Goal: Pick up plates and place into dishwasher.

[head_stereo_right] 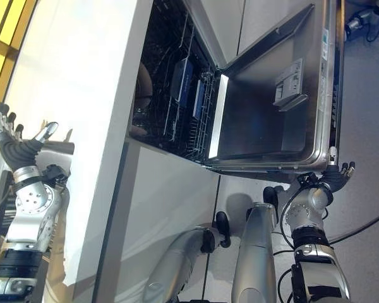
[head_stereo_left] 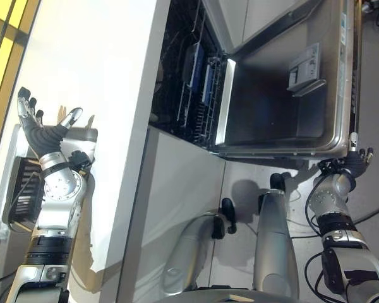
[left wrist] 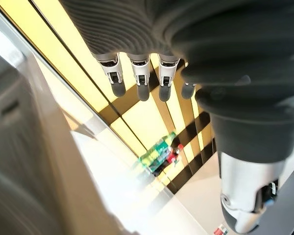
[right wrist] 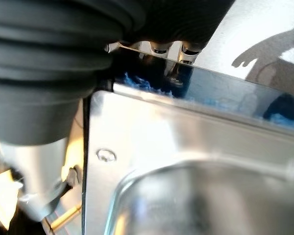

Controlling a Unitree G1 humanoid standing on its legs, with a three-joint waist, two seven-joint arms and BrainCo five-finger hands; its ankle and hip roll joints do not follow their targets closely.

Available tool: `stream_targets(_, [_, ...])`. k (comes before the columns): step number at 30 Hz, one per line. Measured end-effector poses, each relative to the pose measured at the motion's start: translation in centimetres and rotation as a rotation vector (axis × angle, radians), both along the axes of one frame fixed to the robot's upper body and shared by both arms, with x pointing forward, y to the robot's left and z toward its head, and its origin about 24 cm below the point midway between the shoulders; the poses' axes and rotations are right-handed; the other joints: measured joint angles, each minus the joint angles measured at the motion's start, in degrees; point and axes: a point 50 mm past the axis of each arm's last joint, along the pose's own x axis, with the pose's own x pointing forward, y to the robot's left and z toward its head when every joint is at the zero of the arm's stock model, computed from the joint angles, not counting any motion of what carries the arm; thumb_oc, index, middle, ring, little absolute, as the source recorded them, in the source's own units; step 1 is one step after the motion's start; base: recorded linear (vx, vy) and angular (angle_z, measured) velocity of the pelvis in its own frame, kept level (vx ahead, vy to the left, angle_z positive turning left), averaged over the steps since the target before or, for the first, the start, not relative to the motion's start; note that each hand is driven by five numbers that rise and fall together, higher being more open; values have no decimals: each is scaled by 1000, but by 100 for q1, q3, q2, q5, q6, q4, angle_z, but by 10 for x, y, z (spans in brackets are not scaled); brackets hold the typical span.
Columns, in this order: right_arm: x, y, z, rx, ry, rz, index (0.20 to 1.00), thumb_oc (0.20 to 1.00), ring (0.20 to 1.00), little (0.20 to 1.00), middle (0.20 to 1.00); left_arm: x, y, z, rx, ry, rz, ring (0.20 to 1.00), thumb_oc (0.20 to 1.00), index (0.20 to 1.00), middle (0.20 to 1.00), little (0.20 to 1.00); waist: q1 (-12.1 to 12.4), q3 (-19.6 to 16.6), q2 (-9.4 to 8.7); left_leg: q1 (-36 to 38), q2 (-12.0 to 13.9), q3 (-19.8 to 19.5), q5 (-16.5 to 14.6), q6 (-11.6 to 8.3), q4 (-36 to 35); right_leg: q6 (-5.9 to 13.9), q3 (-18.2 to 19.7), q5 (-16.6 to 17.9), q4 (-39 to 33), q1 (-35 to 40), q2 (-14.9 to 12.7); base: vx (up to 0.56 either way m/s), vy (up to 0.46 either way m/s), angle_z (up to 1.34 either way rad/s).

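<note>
Plates (head_stereo_left: pixel 196 63) stand on edge in the dark rack of the open dishwasher (head_stereo_left: pixel 189 82) at upper centre, its steel door (head_stereo_left: pixel 284 95) folded out toward the right of the frame. At middle left, the left robot hand (head_stereo_left: pixel 41 129) is spread open and empty over the white tabletop (head_stereo_left: pixel 88 57). At right, the right robot hand (head_stereo_left: pixel 355 159) touches the door's outer edge; its fingers are spread and do not grip.

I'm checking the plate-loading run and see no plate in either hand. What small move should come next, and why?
Probably draw the right robot hand back from the outer edge of the open stainless-steel dishwasher door. The door already stands open and the dark wire rack is exposed. The left robot hand is open and empty over the white countertop.
</note>
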Motion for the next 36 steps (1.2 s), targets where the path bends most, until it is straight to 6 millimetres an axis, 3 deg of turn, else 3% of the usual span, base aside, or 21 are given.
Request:
stream_targets(1, [3, 2, 3, 1, -13, 20, 1000, 1000, 1000, 1000, 1000, -1, 1, -2, -2, 10, 5, 1000, 1000, 1000, 1000, 1000, 92, 2, 22, -28, 59, -12, 15, 39, -9, 32, -12, -1, 45, -40, -12, -21, -60, -24])
stream_targets(3, [5, 3, 6, 21, -44, 30, 1000, 1000, 1000, 1000, 1000, -2, 3, 3, 19, 3, 6, 1000, 1000, 1000, 1000, 1000, 59, -13, 41, -216, 71, -25, -65, 3, 234, -235, 13, -520, 1037, -128, -46, -10, -39, 2])
stream_targets(4, [5, 2, 11, 10, -68, 41, 1000, 1000, 1000, 1000, 1000, -3, 5, 7, 32, -7, 9, 1000, 1000, 1000, 1000, 1000, 86, -13, 38, -343, 51, -21, -73, -11, 298, -102, -18, -823, 997, -139, -56, -8, -17, -4])
stream_targets(8, [8, 3, 16, -67, -103, 191, 1000, 1000, 1000, 1000, 1000, -5, 9, 5, 39, 13, 21, 1000, 1000, 1000, 1000, 1000, 88, -43, 57, -387, -23, -15, -28, 51, 224, -42, -51, -749, 867, -225, -98, -6, -6, -20])
stream_targets(11, [3, -1, 15, -107, -97, 250, 1000, 1000, 1000, 1000, 1000, -5, 4, 4, 16, -10, 5, 1000, 1000, 1000, 1000, 1000, 91, -78, 104, -385, -22, -17, 2, 101, 165, -22, -79, -567, 672, -162, -100, 9, 5, -6])
stream_targets(20, [-3, -1, 4, -122, -37, 362, 1000, 1000, 1000, 1000, 1000, -2, -4, -12, -56, 34, -7, 1000, 1000, 1000, 1000, 1000, 38, -71, 95, 25, -33, -122, 66, 132, -129, 11, -227, -507, 346, 355, -143, 58, 41, 2])
stream_targets(29, [-21, 14, -17, -206, 104, 496, 1000, 1000, 1000, 1000, 1000, 1, -22, -32, -138, 88, -85, 1000, 1000, 1000, 1000, 1000, -51, -43, 55, 842, -33, -639, 319, 80, -914, -3, -779, -479, -303, 1354, -219, 76, 36, 18])
stream_targets(36, [-37, 25, -37, -189, 141, 523, 1000, 1000, 1000, 1000, 1000, 2, -35, -35, -133, 105, -175, 1000, 1000, 1000, 1000, 1000, 129, -10, -125, 1234, 115, -1178, 447, -67, -1216, -113, -1406, -459, -710, 2056, -137, 74, -112, 31])
